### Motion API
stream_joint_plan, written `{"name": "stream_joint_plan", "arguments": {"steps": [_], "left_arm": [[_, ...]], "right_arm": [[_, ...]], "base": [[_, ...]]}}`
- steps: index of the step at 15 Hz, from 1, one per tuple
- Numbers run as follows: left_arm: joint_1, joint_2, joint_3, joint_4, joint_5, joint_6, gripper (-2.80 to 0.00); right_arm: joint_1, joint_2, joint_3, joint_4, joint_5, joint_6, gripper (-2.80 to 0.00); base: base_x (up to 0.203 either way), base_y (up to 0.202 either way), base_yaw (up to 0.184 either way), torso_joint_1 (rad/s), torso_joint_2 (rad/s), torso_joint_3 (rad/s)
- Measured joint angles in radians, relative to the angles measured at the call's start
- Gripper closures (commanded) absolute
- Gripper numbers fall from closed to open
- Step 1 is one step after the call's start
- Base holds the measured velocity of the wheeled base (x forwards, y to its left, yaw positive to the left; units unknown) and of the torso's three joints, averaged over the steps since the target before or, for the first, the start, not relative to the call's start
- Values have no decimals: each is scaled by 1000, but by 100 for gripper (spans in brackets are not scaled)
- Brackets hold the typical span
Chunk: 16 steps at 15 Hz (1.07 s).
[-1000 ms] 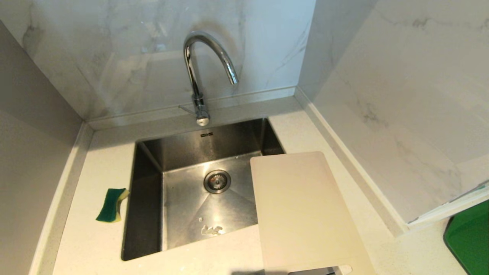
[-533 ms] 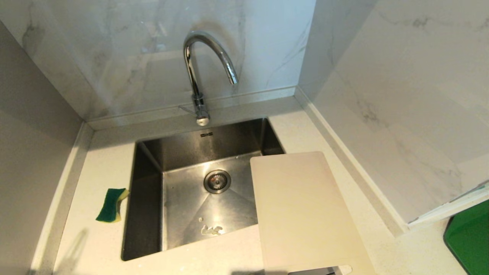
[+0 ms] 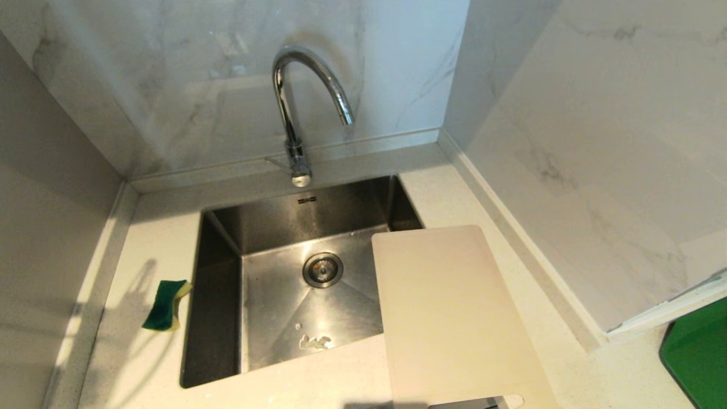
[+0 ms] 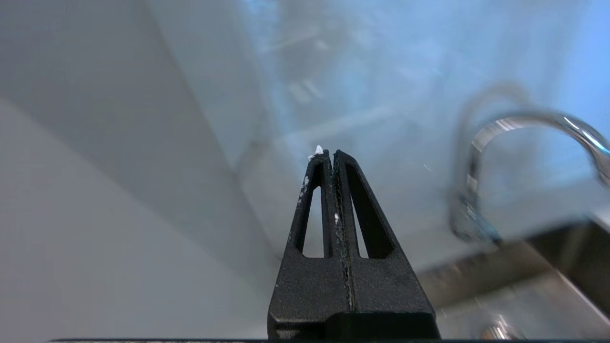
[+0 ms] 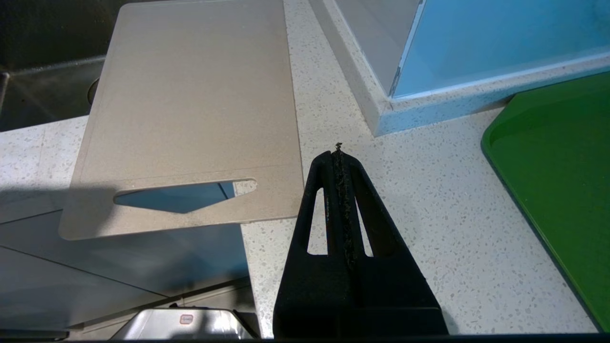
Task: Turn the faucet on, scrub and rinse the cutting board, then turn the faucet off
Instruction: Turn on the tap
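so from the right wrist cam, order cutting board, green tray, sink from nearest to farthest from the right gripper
Right gripper, shut, over the counter.
1. Cutting board: just beside the fingertips.
2. Green tray: farther off, on the other side.
3. Sink: farthest, beyond the board.

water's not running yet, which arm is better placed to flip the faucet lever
Left, probably. The left gripper, shut, already faces the faucet; the right gripper hangs by the cutting board.

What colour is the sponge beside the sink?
The sponge is dark green with a yellow layer, seen best in the head view.
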Motion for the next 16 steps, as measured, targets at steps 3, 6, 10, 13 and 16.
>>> {"name": "stream_joint_plan", "arguments": {"steps": [3, 6, 10, 13, 16], "left_arm": [[0, 128, -130, 2, 117, -10, 0], [-38, 212, -183, 1, 243, -11, 0], [-92, 294, -238, -6, 337, -15, 0], [-175, 363, -268, -26, 450, -49, 0], [-242, 440, -279, -23, 497, -161, 0]], "right_arm": [[0, 0, 0, 0, 0, 0, 0], [0, 0, 0, 0, 1, 0, 0], [0, 0, 0, 0, 0, 0, 0], [0, 0, 0, 0, 0, 0, 0], [0, 0, 0, 0, 0, 0, 0]], "base": [[0, 0, 0, 0, 0, 0], [0, 0, 0, 0, 0, 0], [0, 0, 0, 0, 0, 0], [0, 0, 0, 0, 0, 0], [0, 0, 0, 0, 0, 0]]}}
